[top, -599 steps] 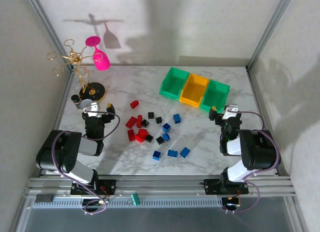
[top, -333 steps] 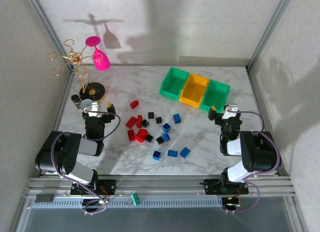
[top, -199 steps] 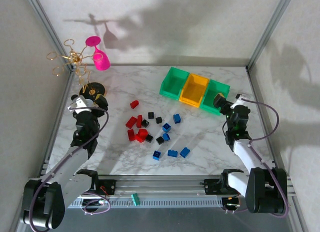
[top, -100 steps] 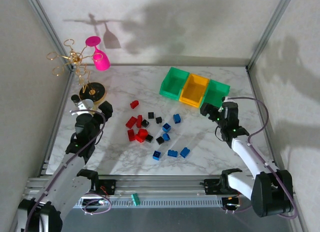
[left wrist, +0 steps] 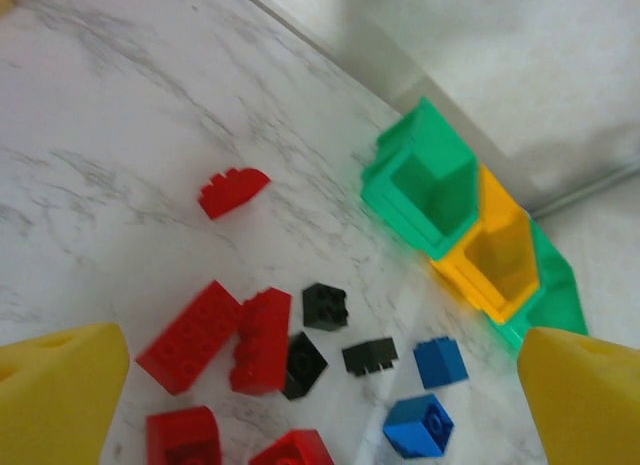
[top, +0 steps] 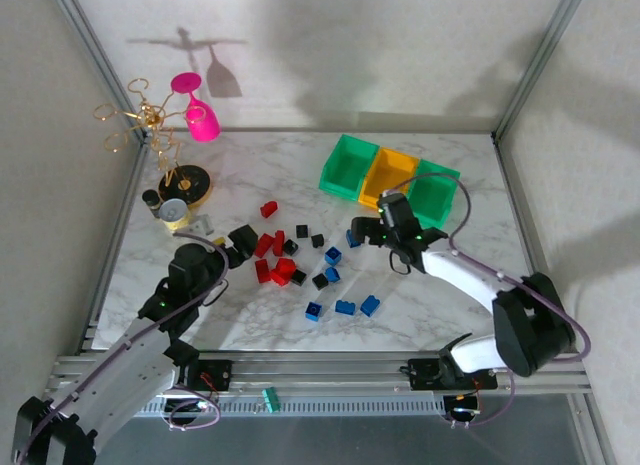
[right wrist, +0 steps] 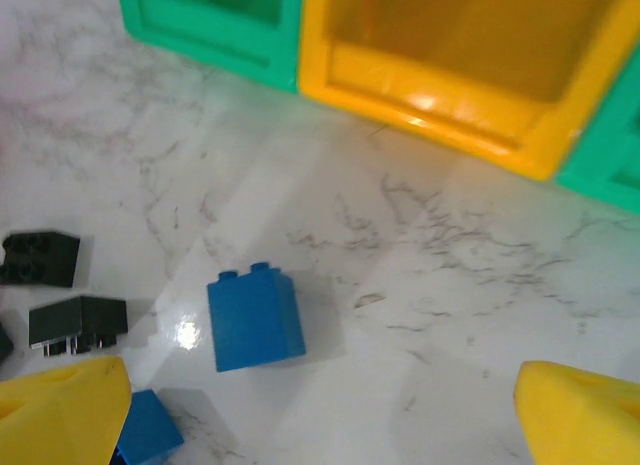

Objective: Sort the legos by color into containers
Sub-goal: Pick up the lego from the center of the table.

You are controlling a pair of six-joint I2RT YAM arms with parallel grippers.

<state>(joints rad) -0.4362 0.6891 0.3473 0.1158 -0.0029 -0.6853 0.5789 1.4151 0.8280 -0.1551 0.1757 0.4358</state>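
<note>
Red, black and blue legos lie scattered mid-table around the red cluster (top: 272, 257). My left gripper (top: 236, 245) hovers at that cluster's left edge, open and empty; the left wrist view has it (left wrist: 325, 410) above two long red bricks (left wrist: 190, 335), black bricks (left wrist: 325, 306) and blue bricks (left wrist: 440, 361). My right gripper (top: 366, 229) is open beside a blue brick (top: 353, 237); in the right wrist view that blue brick (right wrist: 254, 317) lies ahead of the gripper (right wrist: 320, 430), nothing between the fingers. The bins stand behind: green (top: 348, 167), yellow (top: 389, 181), green (top: 432, 193).
A gold wire glass stand (top: 160, 125) with a pink glass (top: 200, 115) stands at the far left, a small round tin (top: 172, 211) beside its base. More blue bricks (top: 345, 307) lie toward the near edge. Frame posts flank the table.
Both arms have swung in from the table's sides toward the bricks: the left gripper moved right to the red cluster, the right gripper moved left past the bins to the blue brick.
</note>
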